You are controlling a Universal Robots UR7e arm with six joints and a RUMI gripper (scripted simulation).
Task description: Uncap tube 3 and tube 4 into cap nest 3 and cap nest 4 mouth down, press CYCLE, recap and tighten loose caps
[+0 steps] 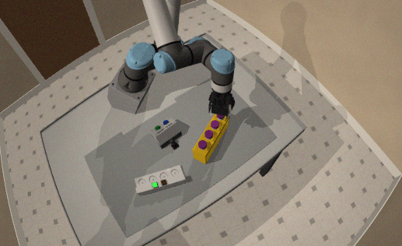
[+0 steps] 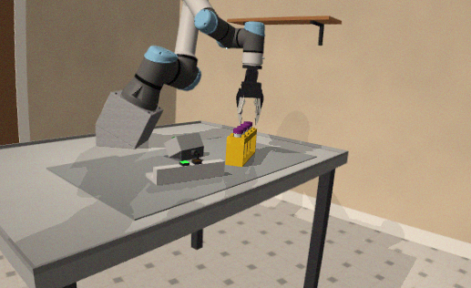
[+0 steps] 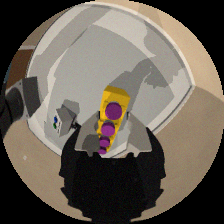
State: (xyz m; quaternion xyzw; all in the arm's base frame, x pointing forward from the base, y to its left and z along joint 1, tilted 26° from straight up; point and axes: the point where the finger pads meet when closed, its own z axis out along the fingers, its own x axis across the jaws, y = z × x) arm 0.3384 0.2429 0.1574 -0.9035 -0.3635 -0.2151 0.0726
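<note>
Purple caps (image 1: 208,134) sit on all four tubes in the yellow station (image 1: 212,149), above whose arm-side end the part-spread, empty gripper (image 2: 250,117) hovers, apparently lining up a cap.

Lab bench: capped tube rack (image 1: 209,145)

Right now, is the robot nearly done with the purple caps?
Nearly, it seems. The green lamp is lit, the cap tray nests look empty, and purple caps sit on the tubes in the yellow station. The tool hangs above them, holding nothing. Any last tightening and the green key remain.
</note>
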